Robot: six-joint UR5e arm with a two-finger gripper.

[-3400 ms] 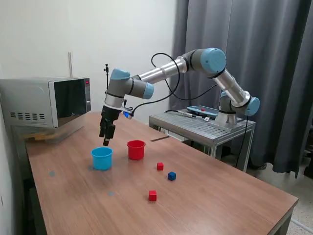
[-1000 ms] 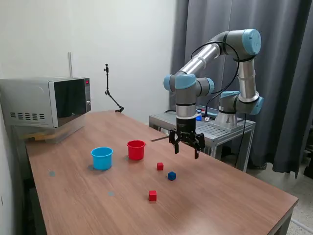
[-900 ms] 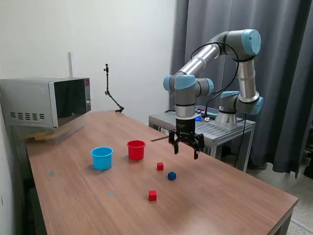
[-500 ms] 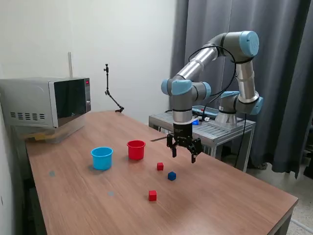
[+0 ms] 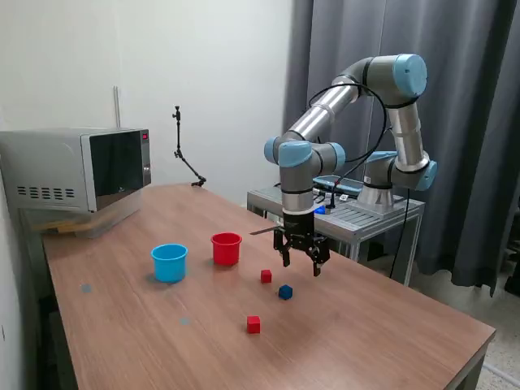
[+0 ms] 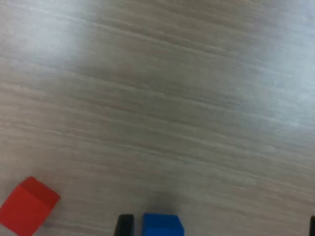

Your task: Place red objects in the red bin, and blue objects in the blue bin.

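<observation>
- Your gripper (image 5: 298,265) hung open and empty, just above the blue cube (image 5: 285,292).
- That cube looked light and rigid; you could pinch two opposite flat faces.

red bin (image 5: 226,248), cyan bin (image 5: 169,262), wood-grain table (image 5: 366,325).

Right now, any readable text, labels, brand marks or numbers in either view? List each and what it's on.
None readable.
Microwave: a small red spot by the door, too small to read.
Red cup, blue cup, cubes: plain, no markings.
Robot arm: no legible label.
Wrist view: blurred, only wood grain and cubes.
</observation>
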